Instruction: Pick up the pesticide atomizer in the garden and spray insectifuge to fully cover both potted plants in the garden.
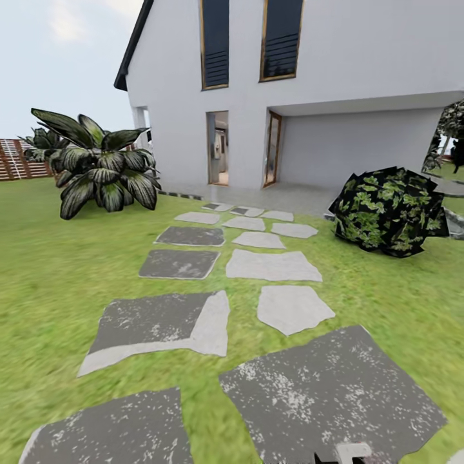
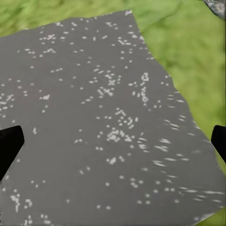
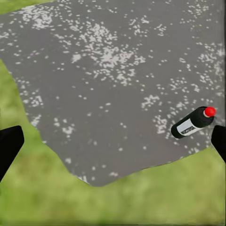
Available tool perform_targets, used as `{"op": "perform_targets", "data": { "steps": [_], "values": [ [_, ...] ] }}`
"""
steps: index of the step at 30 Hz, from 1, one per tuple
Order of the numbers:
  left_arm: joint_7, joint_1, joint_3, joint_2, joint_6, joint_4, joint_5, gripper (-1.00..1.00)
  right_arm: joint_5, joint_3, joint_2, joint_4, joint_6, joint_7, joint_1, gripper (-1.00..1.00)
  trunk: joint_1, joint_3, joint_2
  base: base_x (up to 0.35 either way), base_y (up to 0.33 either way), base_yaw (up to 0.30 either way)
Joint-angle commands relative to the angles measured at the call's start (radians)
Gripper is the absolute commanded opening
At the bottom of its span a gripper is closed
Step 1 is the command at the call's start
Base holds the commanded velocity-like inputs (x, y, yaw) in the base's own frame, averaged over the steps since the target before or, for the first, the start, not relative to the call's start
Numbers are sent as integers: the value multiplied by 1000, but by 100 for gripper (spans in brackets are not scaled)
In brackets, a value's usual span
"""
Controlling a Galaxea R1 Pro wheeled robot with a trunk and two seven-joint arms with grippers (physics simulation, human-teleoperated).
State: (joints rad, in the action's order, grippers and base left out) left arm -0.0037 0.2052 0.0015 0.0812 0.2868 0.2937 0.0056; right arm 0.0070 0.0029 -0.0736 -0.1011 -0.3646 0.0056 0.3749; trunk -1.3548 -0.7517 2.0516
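Observation:
The pesticide atomizer (image 3: pixel 192 123), a slim dark bottle with a white label and red top, stands upright on a dark grey stepping stone (image 3: pixel 113 84), close to the stone's edge. My right gripper (image 3: pixel 113 145) hangs open above the stone, and one of its dark fingertips (image 3: pixel 219 141) is just beside the bottle without touching it. My left gripper (image 2: pixel 113 145) is open over another speckled grey stone (image 2: pixel 103 122), with nothing between its fingers. The garden lawn (image 1: pixel 51 270) spreads around the stones. The potted plants are out of view.
A path of grey stepping stones (image 1: pixel 270 264) leads to a white house (image 1: pixel 322 96) with open doorways. A big dark-leaved plant (image 1: pixel 96 164) stands on the left, a rounded leafy bush (image 1: pixel 390 209) on the right, and a slatted wooden fence (image 1: pixel 19 161) at far left.

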Motion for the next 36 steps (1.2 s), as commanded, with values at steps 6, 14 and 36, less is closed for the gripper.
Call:
{"op": "perform_targets", "data": {
  "steps": [6, 14, 36],
  "values": [
    [0, 0, 0, 0, 3, -1, 1, 100, 0, 0, 0, 1, -4, 1, 1, 100, 0, -1, 0, 86, 286, -266],
    [0, 0, 0, 0, 3, -2, 1, 100, -1, 0, 1, 1, -4, 1, 1, 100, 0, -1, 0, 151, 296, -273],
    [-1, 0, 0, 0, 3, -2, 1, 100, -1, -1, 1, 1, -4, 1, 1, 100, 0, -1, 0, 241, 247, -272]
  ]
}}
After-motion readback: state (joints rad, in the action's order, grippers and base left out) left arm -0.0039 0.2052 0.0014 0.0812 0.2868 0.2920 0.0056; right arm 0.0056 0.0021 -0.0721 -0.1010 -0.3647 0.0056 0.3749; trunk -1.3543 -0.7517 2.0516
